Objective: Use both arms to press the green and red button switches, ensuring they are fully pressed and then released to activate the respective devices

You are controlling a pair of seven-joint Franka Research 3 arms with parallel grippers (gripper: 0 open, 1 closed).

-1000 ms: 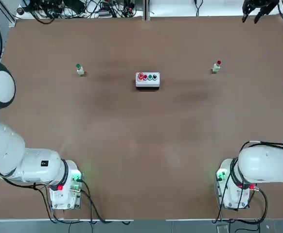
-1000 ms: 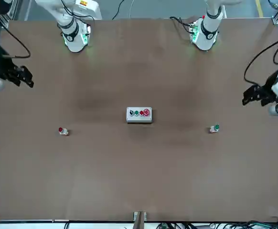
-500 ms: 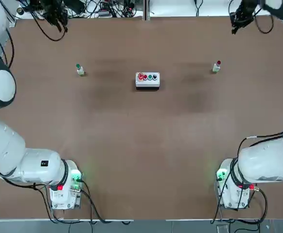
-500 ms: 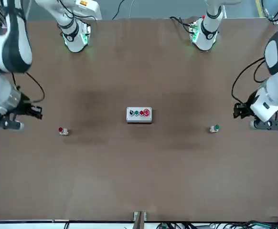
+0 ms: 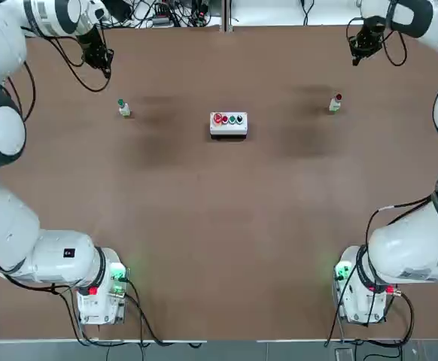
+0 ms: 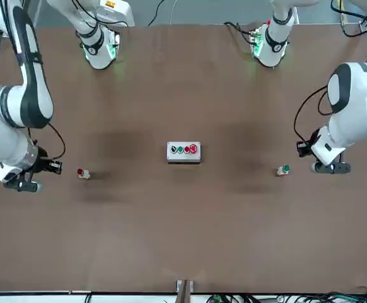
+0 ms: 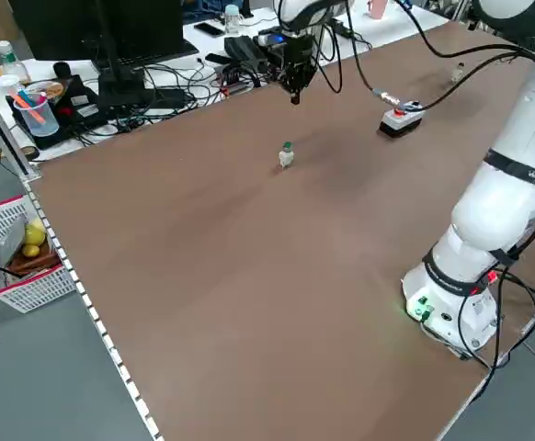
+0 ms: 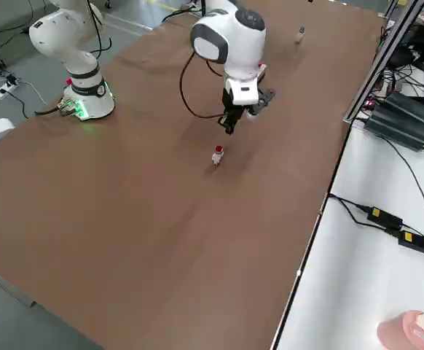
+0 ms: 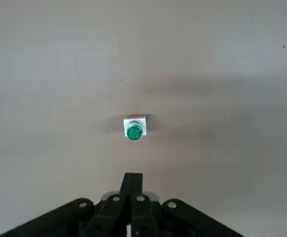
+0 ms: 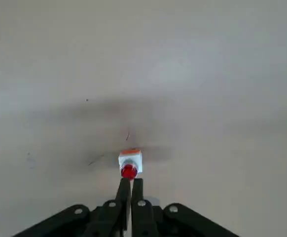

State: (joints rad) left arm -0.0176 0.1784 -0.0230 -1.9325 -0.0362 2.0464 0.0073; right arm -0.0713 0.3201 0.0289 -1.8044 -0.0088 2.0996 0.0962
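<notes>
The green button switch [image 5: 123, 107] stands far left on the brown table, a pale base with a green cap [image 9: 134, 131]. My left gripper [image 5: 104, 68] hangs shut and empty above the table, just beyond and to the left of it [image 7: 294, 95]. The red button switch [image 5: 336, 102] stands far right. My right gripper [image 5: 354, 59] is shut and empty too, up and a little beyond that switch. In the right wrist view its closed fingertips [image 10: 130, 181] sit right beside the red cap [image 10: 129, 170]. Neither gripper touches its switch.
A white box with a row of red and green buttons [image 5: 229, 122] sits between the two switches. Cables and power gear [image 5: 129, 11] line the far edge. The arm bases [image 5: 98, 293] stand at the near corners. A basket [image 7: 15, 248] sits off the table.
Both arms have swung in from the far corners and come down near their switches. Both grippers' fingers have closed from open.
</notes>
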